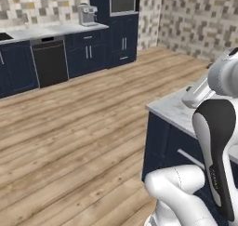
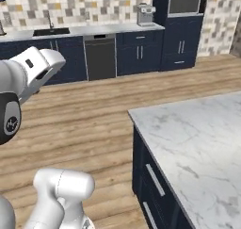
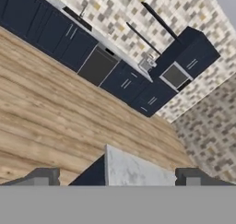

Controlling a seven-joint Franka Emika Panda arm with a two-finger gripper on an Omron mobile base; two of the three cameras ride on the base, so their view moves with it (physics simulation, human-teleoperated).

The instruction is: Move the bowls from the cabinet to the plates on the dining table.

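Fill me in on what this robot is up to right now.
The arm holds nothing: its tool is open and empty, raised over the floor beside the marble dining table, facing across the wooden floor toward the far navy floor cupboards. Nothing has been picked up at this moment, and the stretch of table in sight carries no bowl. A coffee machine stands on the far counter.

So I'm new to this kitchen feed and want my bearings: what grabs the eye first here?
The white marble table on its navy base fills the near right of the right base view, with the robot's white arm rising beside it. Across the wood floor, a navy cupboard run lines the tiled far wall, holding a dishwasher, coffee machine and built-in oven.
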